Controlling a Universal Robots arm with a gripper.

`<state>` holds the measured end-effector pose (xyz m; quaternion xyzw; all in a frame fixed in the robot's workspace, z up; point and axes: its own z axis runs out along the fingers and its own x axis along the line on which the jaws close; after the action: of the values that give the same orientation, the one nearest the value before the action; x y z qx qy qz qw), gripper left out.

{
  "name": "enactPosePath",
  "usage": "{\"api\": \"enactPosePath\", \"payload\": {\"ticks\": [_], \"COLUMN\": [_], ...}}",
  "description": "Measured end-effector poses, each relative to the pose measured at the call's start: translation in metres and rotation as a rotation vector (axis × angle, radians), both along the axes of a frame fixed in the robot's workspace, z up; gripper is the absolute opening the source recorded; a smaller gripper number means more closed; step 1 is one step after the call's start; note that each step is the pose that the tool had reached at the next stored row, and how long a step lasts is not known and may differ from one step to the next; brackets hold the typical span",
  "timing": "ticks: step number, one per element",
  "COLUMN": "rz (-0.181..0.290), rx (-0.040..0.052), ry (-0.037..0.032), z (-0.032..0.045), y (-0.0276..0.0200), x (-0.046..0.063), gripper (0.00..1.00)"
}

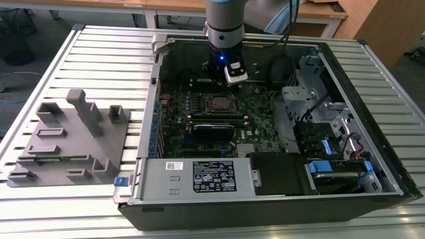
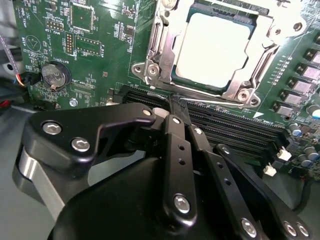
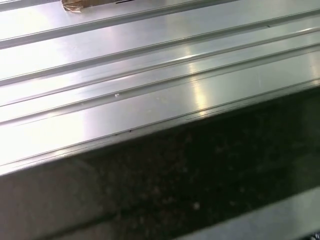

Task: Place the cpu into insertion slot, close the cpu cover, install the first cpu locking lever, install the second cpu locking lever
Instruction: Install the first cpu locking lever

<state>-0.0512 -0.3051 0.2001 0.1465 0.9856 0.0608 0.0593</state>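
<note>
The pincer (image 2: 174, 106) has its fingers drawn together with nothing between them, tips at the long black memory slots (image 2: 240, 131). Just beyond the tips the square cpu (image 2: 212, 45) lies flat, metal top up, framed by the cpu cover (image 2: 265, 62).

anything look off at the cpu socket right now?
Nothing stands out. In the second wrist view the cpu sits flat and square inside the cpu cover, which lies down around it with no skew or visible damage. The end effector is close beside the cover's edge, over the black memory slots.
</note>
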Motion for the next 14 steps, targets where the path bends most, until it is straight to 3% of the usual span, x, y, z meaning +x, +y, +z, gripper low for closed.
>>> {"api": "enactPosePath", "payload": {"ticks": [8,14], "rz": [-0.001,-0.001], "rx": [-0.0011,-0.02], "ry": [-0.0003,-0.0001], "z": [-0.0001,-0.0003], "y": [0.0008,0.0007], "x": [0.0,0.0001], "gripper": [0.11,0.11]}}
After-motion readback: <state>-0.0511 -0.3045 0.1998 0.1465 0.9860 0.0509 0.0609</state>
